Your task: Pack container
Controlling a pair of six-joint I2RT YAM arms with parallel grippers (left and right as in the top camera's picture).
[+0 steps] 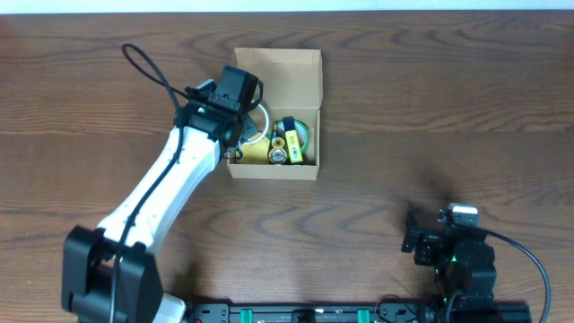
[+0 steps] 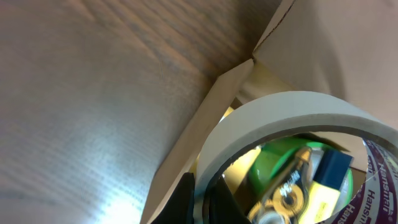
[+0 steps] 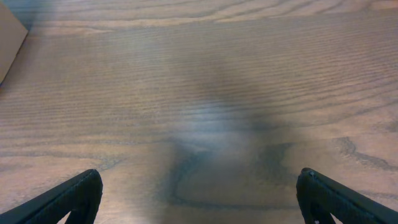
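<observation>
Cardboard box, tan and plain, the container (image 1: 273,172) sits just toward 12 o'clock from the middle of the wooden table (image 1: 430,108) in the overhead view, with its flap lid (image 1: 280,70) open on the 12 o'clock side. The left arm (image 1: 166,184) reaches in from 8 o'clock, and the left gripper (image 1: 238,135) is at the box's 9 o'clock wall. Its fingers (image 2: 184,200) are pressed together on the wall of a cream masking tape roll (image 2: 280,109), one dark finger outside the ring and one inside it. The roll is held tilted in the air above the box. Through the ring the left wrist camera shows a green roll (image 2: 273,158) lying in the box, with yellow and blue pieces over it that are too blurred to name. The inside of the held roll, with purple lettering (image 2: 373,186), shows at the 4 o'clock corner of that view. From overhead, the green roll (image 1: 296,133) lies in the half of the box toward 6 o'clock, with small yellow pieces (image 1: 285,151) beside it. The right gripper (image 3: 198,180) is well apart from the box, at about 5 o'clock on the table. Its fingers are spread wide over bare wood and hold nothing.
</observation>
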